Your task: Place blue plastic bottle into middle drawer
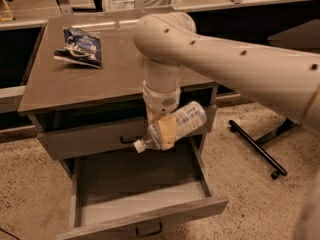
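My gripper is clamped across the body of the blue plastic bottle, holding it nearly level with the white cap end tilted down. The bottle hangs directly above the pulled-out middle drawer, so a short descent and release should, in my judgement, set it on the bare drawer floor. The upper front is closed, a dark snack bag lies well apart on the brown cabinet top, and a black bar rests on the speckled floor.
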Tool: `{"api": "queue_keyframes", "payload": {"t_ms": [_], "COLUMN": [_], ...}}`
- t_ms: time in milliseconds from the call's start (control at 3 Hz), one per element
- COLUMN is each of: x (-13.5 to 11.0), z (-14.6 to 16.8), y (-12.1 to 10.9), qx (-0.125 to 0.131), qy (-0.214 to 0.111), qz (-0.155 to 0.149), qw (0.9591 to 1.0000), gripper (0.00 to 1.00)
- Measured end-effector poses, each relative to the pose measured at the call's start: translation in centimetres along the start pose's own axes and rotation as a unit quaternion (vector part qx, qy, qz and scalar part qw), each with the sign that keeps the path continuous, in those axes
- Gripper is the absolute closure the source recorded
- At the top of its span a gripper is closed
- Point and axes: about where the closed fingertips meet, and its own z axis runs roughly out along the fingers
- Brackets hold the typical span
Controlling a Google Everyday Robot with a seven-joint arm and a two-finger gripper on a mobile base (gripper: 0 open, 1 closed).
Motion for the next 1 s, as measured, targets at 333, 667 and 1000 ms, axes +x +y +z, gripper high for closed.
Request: {"api": "queue_keyframes", "payload": {"t_ms": [333, 667, 1000], "x": [1.4, 1.4, -0.8], "z": [2.3, 2.2, 7.3], "y": [2.5, 1.7, 1.6], "qx": [-0.005, -0.001, -0.015], "qy": [-0.042, -0.061, -0.168], "qz": [0.065, 0.056, 0.028], "qw": [0.9970, 0.9966, 0.9853], "gripper": [1.00, 1.00, 1.00]}}
